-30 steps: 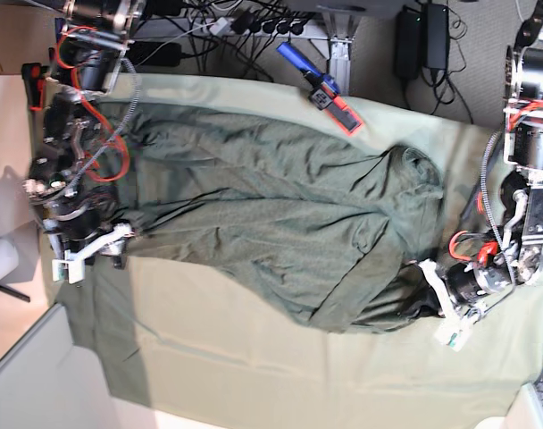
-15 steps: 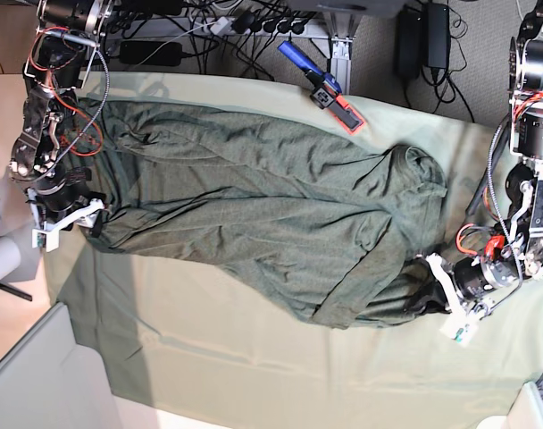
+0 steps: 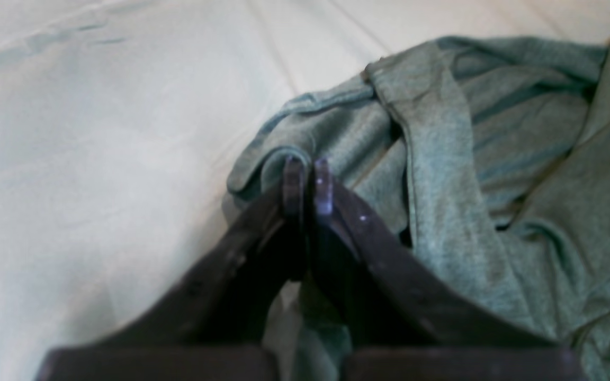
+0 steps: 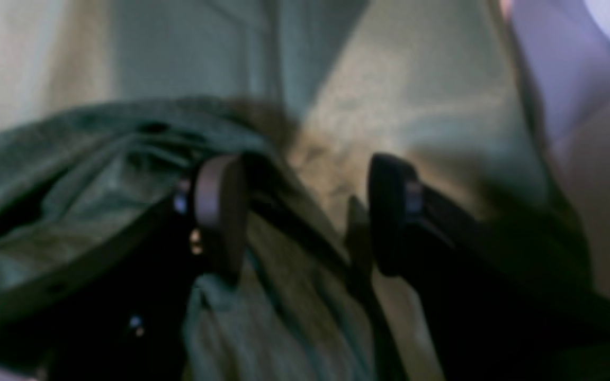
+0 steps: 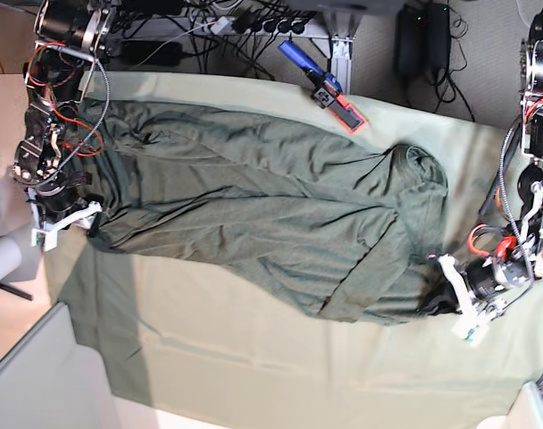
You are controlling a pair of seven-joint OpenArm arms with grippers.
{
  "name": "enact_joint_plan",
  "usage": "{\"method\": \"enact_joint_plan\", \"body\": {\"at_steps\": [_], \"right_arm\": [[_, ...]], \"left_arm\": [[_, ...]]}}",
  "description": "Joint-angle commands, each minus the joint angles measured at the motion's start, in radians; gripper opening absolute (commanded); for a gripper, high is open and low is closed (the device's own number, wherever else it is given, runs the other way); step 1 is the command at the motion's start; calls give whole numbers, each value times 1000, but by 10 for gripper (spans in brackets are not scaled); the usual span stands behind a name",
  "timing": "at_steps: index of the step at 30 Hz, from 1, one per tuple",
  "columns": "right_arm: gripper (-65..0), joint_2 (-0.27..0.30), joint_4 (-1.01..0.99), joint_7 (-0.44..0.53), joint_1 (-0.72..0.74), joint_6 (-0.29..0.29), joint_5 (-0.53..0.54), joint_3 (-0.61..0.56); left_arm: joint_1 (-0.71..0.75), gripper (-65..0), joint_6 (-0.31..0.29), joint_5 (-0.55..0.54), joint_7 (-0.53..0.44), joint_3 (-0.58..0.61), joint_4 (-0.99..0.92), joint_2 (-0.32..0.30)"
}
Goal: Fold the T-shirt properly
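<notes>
T-shirt (image 5: 254,223) lies spread across the pale cloth sheet (image 5: 254,366), bare sheet bordering its lower edge. Left gripper (image 3: 307,177) is clamped on a bunched T-shirt fold; right gripper (image 4: 305,211) stands with jaws apart at the opposite hem (blurred, contact unclear).

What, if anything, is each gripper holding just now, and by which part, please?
The left gripper is shut on a rolled edge of the T-shirt. The right gripper stands open, holding nothing.
</notes>
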Motion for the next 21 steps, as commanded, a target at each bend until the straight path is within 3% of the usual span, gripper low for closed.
{"method": "enact_joint_plan", "body": {"at_steps": [1, 2, 4, 9, 16, 21], "right_arm": [[-297, 19, 5, 31, 27, 18, 8, 5], [-299, 16, 4, 35, 27, 29, 8, 5], [-363, 9, 4, 38, 27, 35, 12, 5], [-650, 8, 4, 62, 25, 35, 37, 5], [-650, 11, 10, 75, 25, 35, 39, 5], [-650, 39, 59, 75, -27, 35, 72, 5]], "left_arm": [[-27, -650, -16, -17, -23, -6, 19, -11], [-27, -650, -16, -17, -23, -6, 19, -11], [-27, -650, -16, -17, -26, -6, 19, -11], [-27, -650, -16, -15, -29, -6, 19, -11], [-24, -650, -16, 39, -12, -6, 40, -15], [45, -650, -16, 28, 41, -6, 189, -43]]}}
